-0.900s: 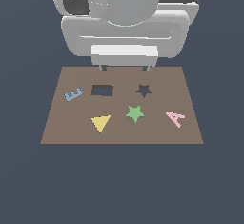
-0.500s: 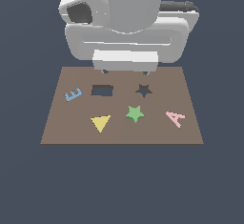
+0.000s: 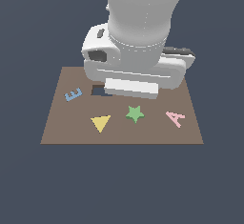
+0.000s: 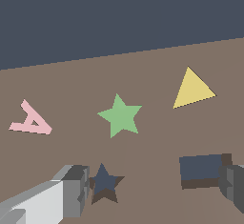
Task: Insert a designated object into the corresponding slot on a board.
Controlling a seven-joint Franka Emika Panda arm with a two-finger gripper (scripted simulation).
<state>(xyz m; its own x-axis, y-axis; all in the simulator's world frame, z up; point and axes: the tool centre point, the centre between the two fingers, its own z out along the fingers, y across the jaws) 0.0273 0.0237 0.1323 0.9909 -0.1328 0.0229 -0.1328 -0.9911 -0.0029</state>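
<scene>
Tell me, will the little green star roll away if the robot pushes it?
Probably not: the small flat green star lies flat on the brown square board, so it would likely slide. It looks thin, stiff and light, so its points may be awkward to grip.

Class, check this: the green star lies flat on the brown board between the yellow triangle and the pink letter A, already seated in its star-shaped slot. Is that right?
Not quite. The green star lies on the board between the yellow triangle and pink letter A, but outside the star-shaped slot, which is empty, as the wrist view shows.

Flat brown square board (image 3: pixel 57 127) on plain dark floor (image 3: pixel 28 185). On board: small flat green five-pointed star (image 3: pixel 135 114), yellow triangle (image 3: pixel 100 122), pink letter A (image 3: pixel 176 118), blue letter E (image 3: pixel 73 94).
</scene>
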